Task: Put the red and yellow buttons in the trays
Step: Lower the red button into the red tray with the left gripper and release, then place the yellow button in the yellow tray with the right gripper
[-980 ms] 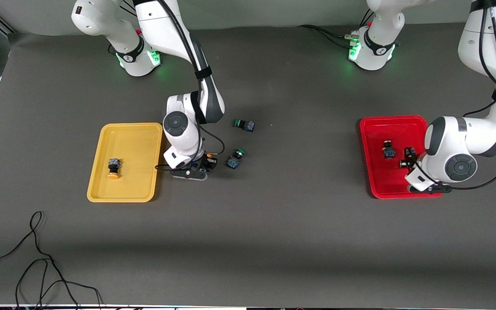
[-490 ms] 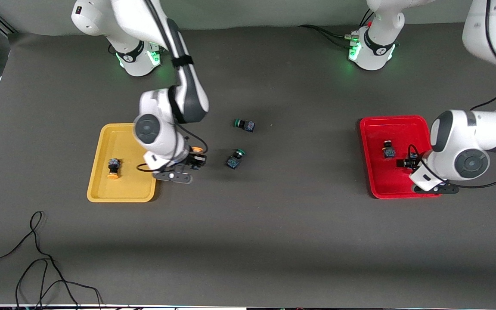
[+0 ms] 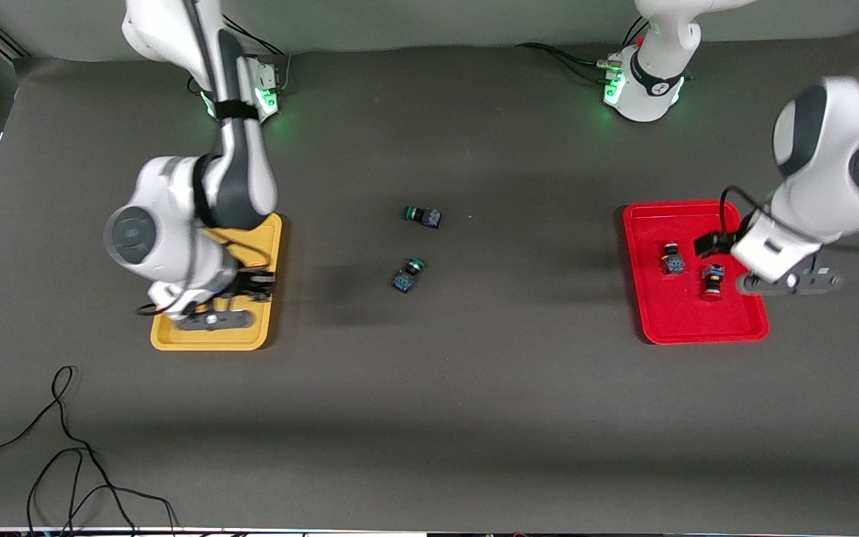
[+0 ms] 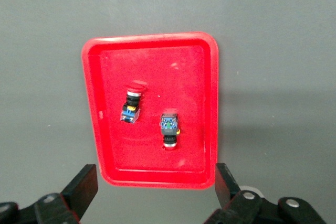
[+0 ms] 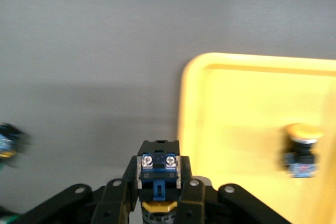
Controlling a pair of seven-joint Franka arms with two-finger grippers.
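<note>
My right gripper (image 3: 254,283) is shut on a yellow-capped button (image 5: 159,163) and holds it over the edge of the yellow tray (image 3: 209,339) nearest the green buttons. In the right wrist view the gripper (image 5: 159,182) grips the button's blue-and-black body. A second yellow button (image 5: 302,148) lies in the yellow tray (image 5: 247,103); the arm hides it in the front view. My left gripper (image 3: 713,245) is open and empty, raised over the red tray (image 3: 698,328). Two red-capped buttons (image 3: 672,257) (image 3: 711,282) lie in that tray. The left wrist view shows them (image 4: 131,103) (image 4: 169,128) in the tray (image 4: 152,179), below the open gripper (image 4: 155,182).
Two green-capped buttons (image 3: 422,216) (image 3: 407,274) lie on the dark table between the trays. A loose black cable (image 3: 64,447) lies near the front camera's edge at the right arm's end.
My right gripper has lifted the yellow button off the table beside the tray and carried it over the yellow tray. My left gripper has risen from the red tray, leaving a red button there.
</note>
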